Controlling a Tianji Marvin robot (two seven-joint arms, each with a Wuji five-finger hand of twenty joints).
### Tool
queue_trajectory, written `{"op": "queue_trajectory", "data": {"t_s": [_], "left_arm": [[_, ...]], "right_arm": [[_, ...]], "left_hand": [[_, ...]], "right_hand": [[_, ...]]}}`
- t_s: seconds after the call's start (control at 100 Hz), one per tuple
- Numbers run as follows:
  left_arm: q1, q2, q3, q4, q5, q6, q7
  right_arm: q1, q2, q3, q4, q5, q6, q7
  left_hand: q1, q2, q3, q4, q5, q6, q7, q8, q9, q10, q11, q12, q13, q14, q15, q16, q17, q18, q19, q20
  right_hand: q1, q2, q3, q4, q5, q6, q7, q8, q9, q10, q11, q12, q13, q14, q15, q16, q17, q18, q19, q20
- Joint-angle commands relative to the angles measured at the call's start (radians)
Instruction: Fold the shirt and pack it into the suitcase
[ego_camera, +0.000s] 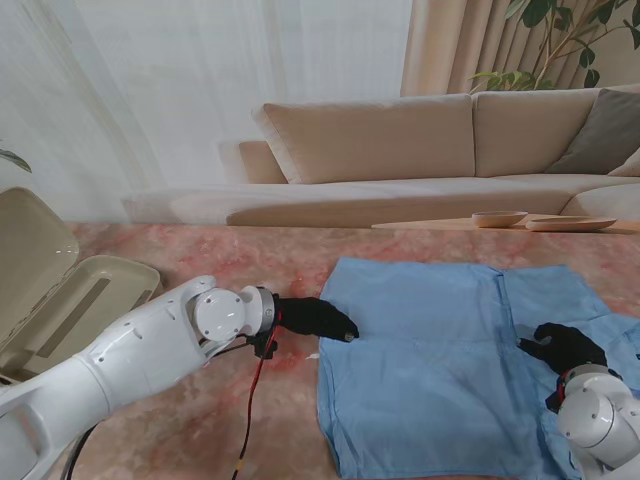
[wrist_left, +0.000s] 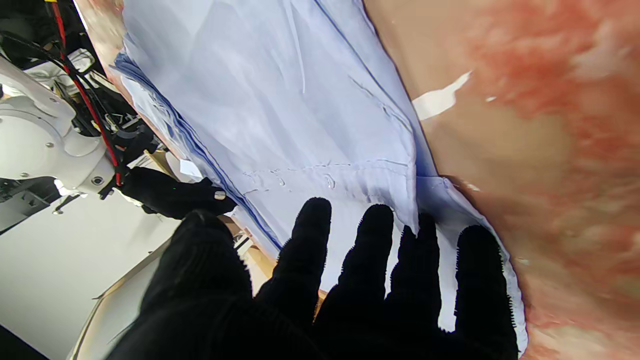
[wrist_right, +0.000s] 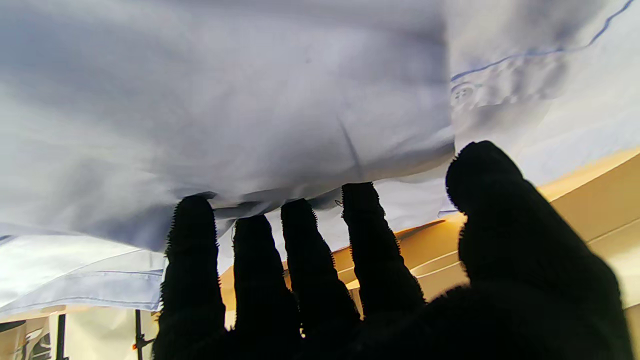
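Both my gloved hands rest on the blue shirt (ego_camera: 450, 360); I read no label or writing.

The thin, creased woven shirt lies flat on the mottled pink surface (ego_camera: 200, 250). My left hand (ego_camera: 315, 318), fingers (wrist_left: 370, 250) spread wide, touches its nine o'clock edge. My right hand (ego_camera: 565, 345), fingers splayed, presses at three o'clock. The beige hard-shell suitcase (ego_camera: 60, 290) lies open at nine o'clock.

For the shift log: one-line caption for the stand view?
Both hands, left hand and right hand, rest open on the spread blue shirt; suitcase open.
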Motion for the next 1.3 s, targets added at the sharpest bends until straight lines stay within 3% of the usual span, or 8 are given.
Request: {"op": "queue_trajectory", "data": {"t_s": [0.0,0.31,0.59,0.84,1.29], "left_arm": [[0.03,0.032,-0.006,0.01,0.013,0.016,-0.015],[0.142,0.111,-0.15,-0.119,0.121,0.092,-0.074],[0.306,0.164,-0.36,-0.262,0.256,0.167,-0.142],[0.431,0.185,-0.504,-0.359,0.349,0.216,-0.188],[0.597,0.197,-0.698,-0.485,0.495,0.281,-0.232]], "right_arm": [[-0.023,-0.005,-0.011,-0.014,0.016,-0.006,0.032],[-0.06,0.008,-0.033,-0.116,0.032,-0.019,0.13],[-0.084,0.015,-0.062,-0.196,0.067,-0.052,0.185],[-0.08,0.024,-0.11,-0.235,0.101,-0.079,0.239],[-0.057,0.034,-0.175,-0.258,0.147,-0.102,0.292]], "left_hand": [[-0.051,0.061,-0.008,-0.002,-0.029,-0.021,-0.007,0.0,-0.022,-0.007,0.014,0.012,0.004,0.116,0.024,0.012,-0.014,0.035,0.009,0.004],[-0.054,0.06,-0.007,-0.002,-0.033,-0.023,-0.008,0.001,-0.023,-0.009,0.015,0.012,0.005,0.115,0.022,0.012,-0.016,0.034,0.006,0.004],[-0.056,0.059,-0.008,-0.002,-0.034,-0.024,-0.007,0.001,-0.021,-0.012,0.016,0.012,0.005,0.112,0.022,0.012,-0.016,0.032,0.005,0.005],[-0.055,0.058,-0.007,-0.002,-0.034,-0.026,-0.007,0.001,-0.02,-0.012,0.016,0.012,0.007,0.108,0.02,0.011,-0.018,0.032,0.002,0.005],[-0.05,0.052,-0.006,-0.001,-0.033,-0.024,-0.005,0.002,-0.019,-0.015,0.016,0.012,0.007,0.101,0.015,0.009,-0.022,0.028,-0.005,0.004]], "right_hand": [[0.012,0.02,-0.025,0.049,-0.017,0.006,-0.008,0.011,0.006,0.001,-0.004,-0.003,-0.001,0.021,0.019,-0.002,0.022,0.014,0.041,0.019],[0.015,0.043,-0.055,0.05,-0.021,0.011,-0.013,0.01,0.01,0.003,-0.011,-0.003,0.003,0.031,0.02,0.002,0.023,0.019,0.05,0.013],[0.018,0.057,-0.073,0.052,-0.022,0.011,-0.016,0.01,0.013,0.005,-0.019,-0.004,0.008,0.033,0.021,0.004,0.026,0.02,0.056,0.008],[0.02,0.066,-0.083,0.054,-0.024,0.009,-0.018,0.01,0.016,0.005,-0.024,-0.003,0.012,0.036,0.021,0.006,0.028,0.02,0.06,0.005],[0.021,0.074,-0.094,0.057,-0.025,0.01,-0.019,0.01,0.019,0.005,-0.026,0.001,0.017,0.047,0.024,0.009,0.033,0.023,0.068,0.002]]}}
